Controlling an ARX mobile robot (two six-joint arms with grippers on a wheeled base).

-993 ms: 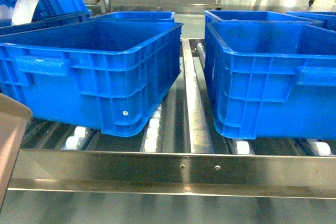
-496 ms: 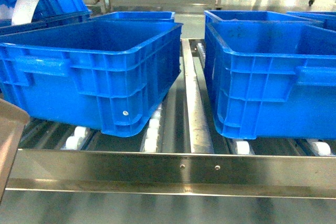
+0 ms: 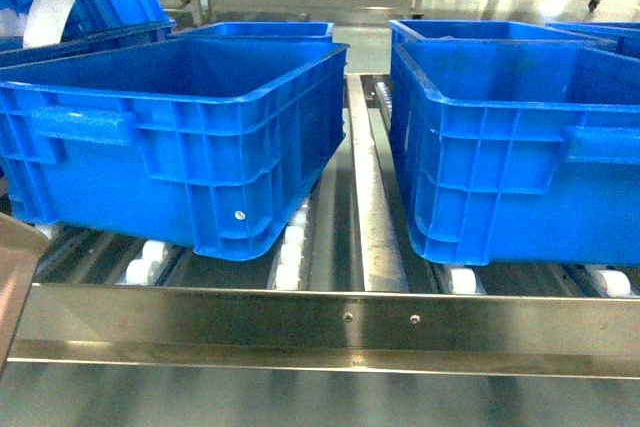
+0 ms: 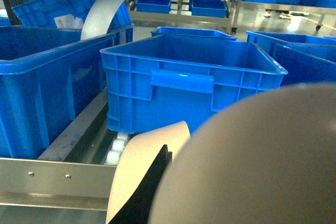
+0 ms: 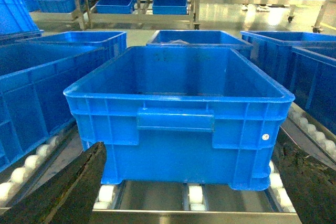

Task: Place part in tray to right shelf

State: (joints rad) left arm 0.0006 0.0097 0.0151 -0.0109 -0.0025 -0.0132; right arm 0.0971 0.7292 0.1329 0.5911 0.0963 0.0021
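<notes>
The cream-beige tray fills the lower right of the left wrist view, blurred and very close, and only its corner shows at the head view's left edge. My left gripper is shut on the tray; one black finger lies against its wall, the other is hidden. The part is out of view. The right shelf is the steel roller rack ahead. My right gripper hangs open in front of a blue crate, fingers wide apart, nothing between them.
Two large blue crates sit on the rack's white rollers, split by a metal divider rail. More crates stand behind and on far racks. A white curved sheet leans in a crate at the back left.
The tray's corner at the head view's left edge has sunk lower and slid further out of frame. The crates and the rack have not moved.
</notes>
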